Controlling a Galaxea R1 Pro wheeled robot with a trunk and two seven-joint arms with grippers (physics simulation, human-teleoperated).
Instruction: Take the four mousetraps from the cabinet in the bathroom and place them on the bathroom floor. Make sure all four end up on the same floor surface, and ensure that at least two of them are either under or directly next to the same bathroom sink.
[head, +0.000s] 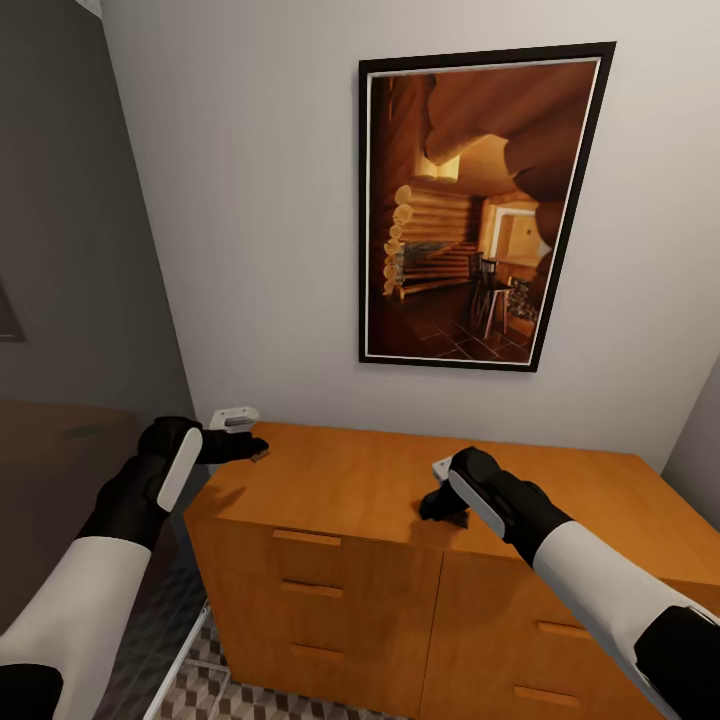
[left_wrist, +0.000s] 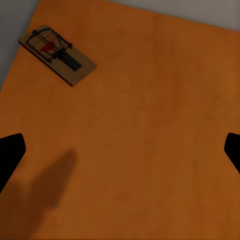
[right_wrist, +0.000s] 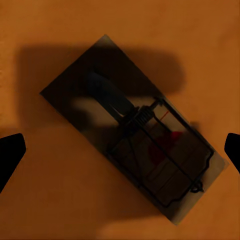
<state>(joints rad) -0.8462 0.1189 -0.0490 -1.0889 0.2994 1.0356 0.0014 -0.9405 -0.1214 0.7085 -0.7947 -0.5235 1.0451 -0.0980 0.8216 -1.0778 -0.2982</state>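
The orange-brown cabinet (head: 350, 480) stands against the white wall, its smooth top (left_wrist: 150, 125) under both arms. My left gripper (head: 243, 446) hovers open over the top's far left corner. A little ahead of its fingers lies one mousetrap (left_wrist: 57, 54), flat on the wood by the edge, seen as a small dark sliver (head: 261, 457) in the head view. My right gripper (head: 440, 503) is open just above the middle of the top. A second mousetrap (right_wrist: 135, 131) lies flat directly beneath it, turned diagonally between the black fingertips (right_wrist: 10, 155), not gripped.
A framed picture of a log cabin (head: 480, 205) hangs on the wall above the cabinet. Cube-pattern floor tiles (head: 240, 695) show at the cabinet's foot, beside a white edge (head: 178, 665). A grey wall (head: 70, 220) closes the left side. Drawer fronts (head: 310, 590) face me.
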